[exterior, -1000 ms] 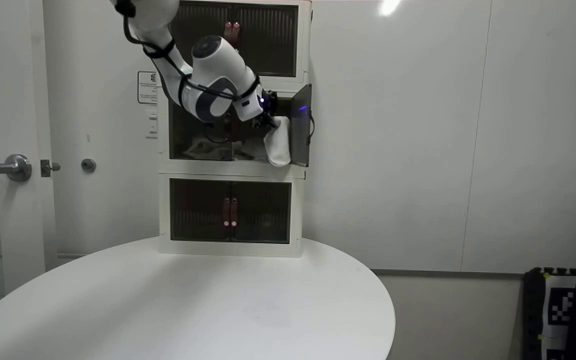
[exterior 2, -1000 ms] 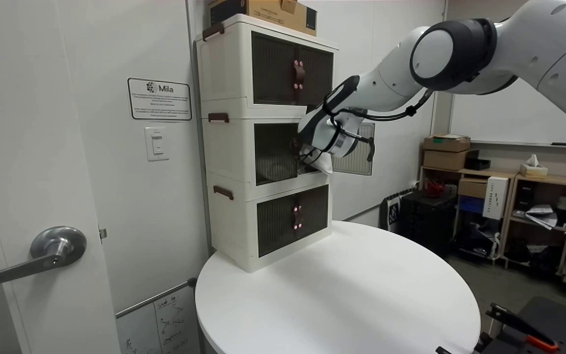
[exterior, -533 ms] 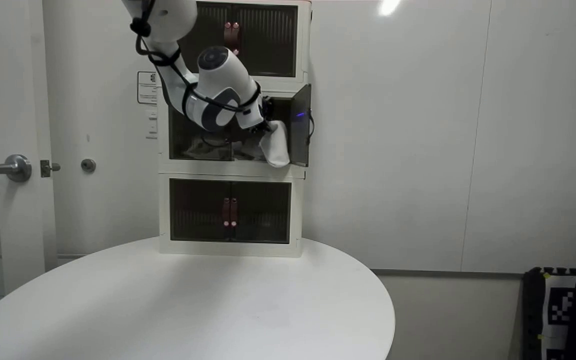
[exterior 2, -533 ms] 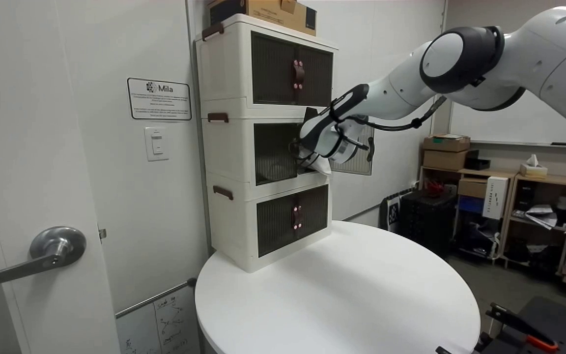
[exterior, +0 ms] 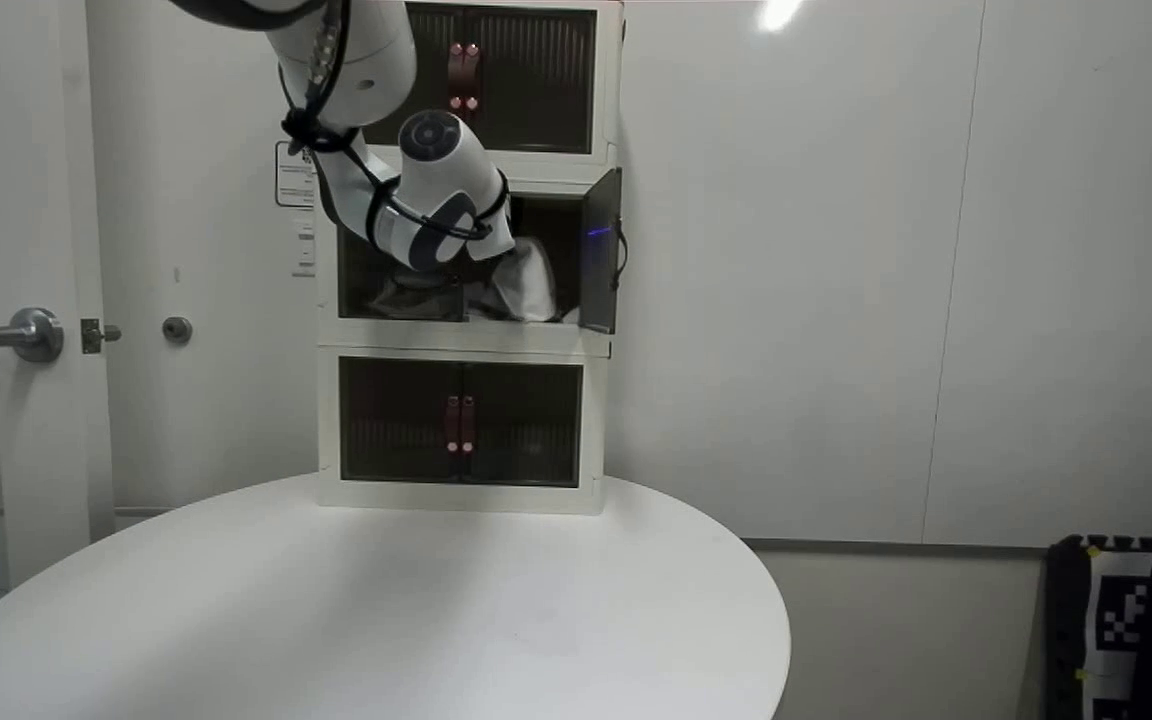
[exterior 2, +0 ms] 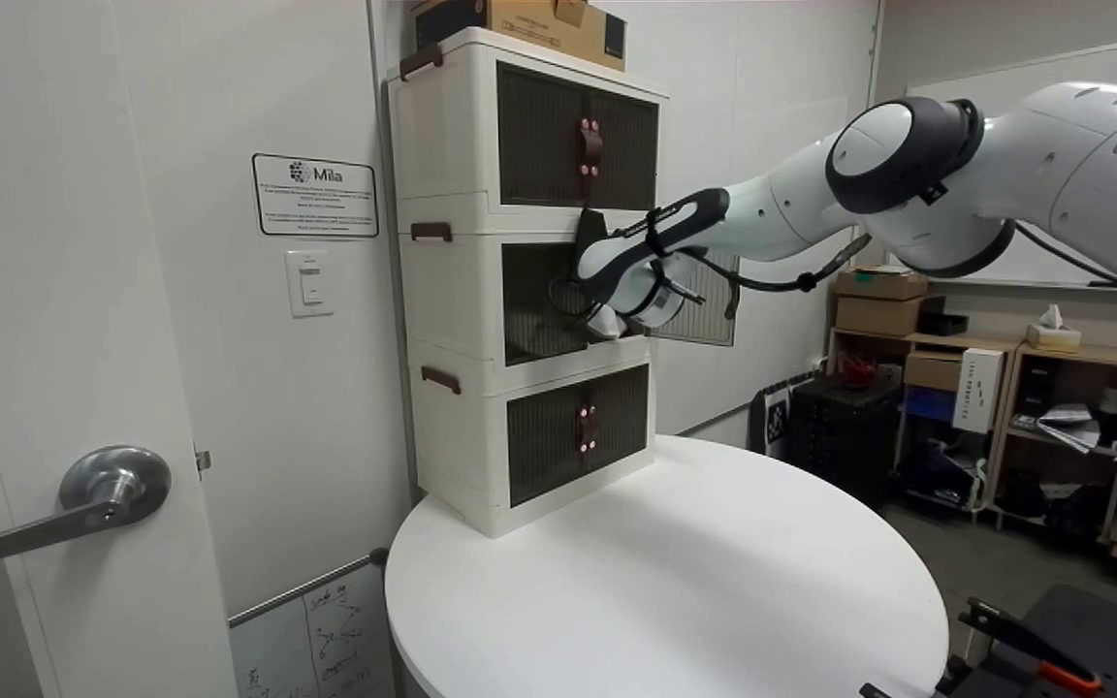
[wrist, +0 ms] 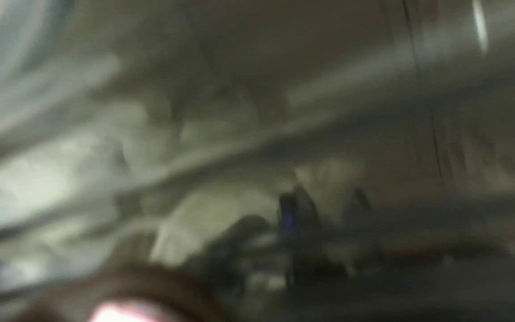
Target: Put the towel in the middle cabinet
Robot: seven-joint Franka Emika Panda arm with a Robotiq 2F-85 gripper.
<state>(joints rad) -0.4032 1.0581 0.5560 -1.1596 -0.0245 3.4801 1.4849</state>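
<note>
The white towel (exterior: 528, 284) is bunched inside the open right half of the middle cabinet (exterior: 496, 338), its lower end near the cabinet floor. It also shows in an exterior view (exterior 2: 607, 323) under the wrist. My gripper (wrist: 329, 197) reaches into the cabinet. The wrist hides it in both exterior views, and the wrist view is badly blurred. Pale cloth shows between and beside its fingers; the towel follows the gripper, so it looks held. The cabinet's right door (exterior: 600, 252) stands open outward. Its left door (exterior 2: 541, 301) is shut.
A brown handle with a bright pink rivet (wrist: 125, 312) is very close to the wrist camera. Pale cloth (exterior: 406, 298) shows behind the left door's glass. The top cabinet (exterior 2: 442, 126) and bottom cabinet (exterior 2: 457, 446) are shut. The stack stands on a round white table (exterior: 456, 610).
The arm has lowered, and the wrist has moved deeper and slightly left into the middle cabinet. The towel has gone with it, from hanging at the opening beside the open door to inside.
</note>
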